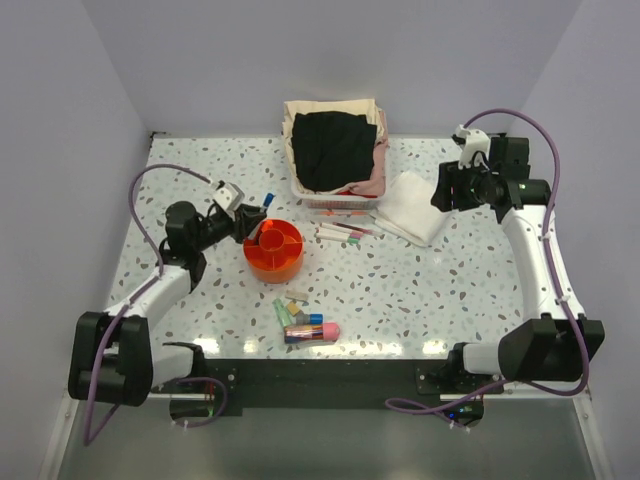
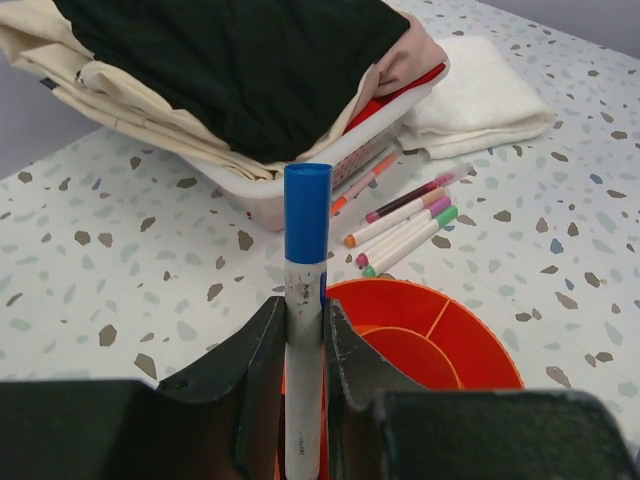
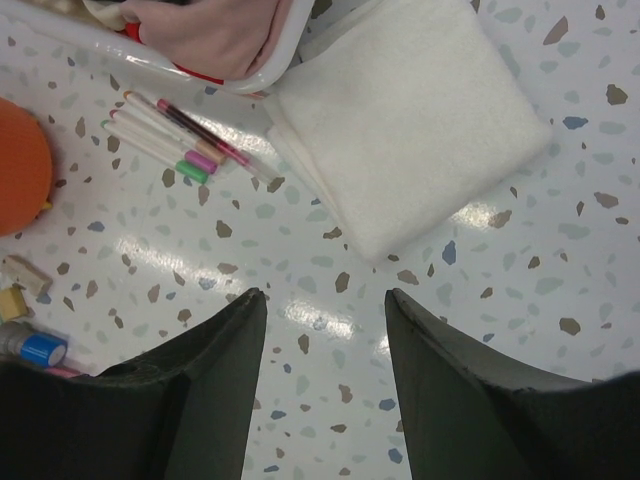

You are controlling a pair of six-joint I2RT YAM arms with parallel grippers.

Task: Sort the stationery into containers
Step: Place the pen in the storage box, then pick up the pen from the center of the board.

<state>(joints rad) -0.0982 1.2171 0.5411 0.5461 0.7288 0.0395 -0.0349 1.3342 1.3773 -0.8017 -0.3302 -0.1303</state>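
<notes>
My left gripper (image 2: 304,310) is shut on a white pen with a blue cap (image 2: 305,300), held just over the near rim of the round orange tray (image 2: 470,330); in the top view that gripper (image 1: 250,222) sits at the tray's (image 1: 274,262) left edge. Several white pens with coloured caps (image 2: 410,225) lie beyond the tray, also in the top view (image 1: 340,233) and right wrist view (image 3: 170,135). A cluster of short pieces, green tube and large pink-ended cylinder (image 1: 305,322) lies near the front. My right gripper (image 3: 325,295) is open and empty above bare table, by the cloth (image 1: 442,190).
A white basket of dark and pink clothes (image 1: 333,150) stands at the back centre, also in the left wrist view (image 2: 250,80). A folded white cloth (image 1: 413,207) lies right of it, and in the right wrist view (image 3: 410,115). Walls enclose the table on three sides.
</notes>
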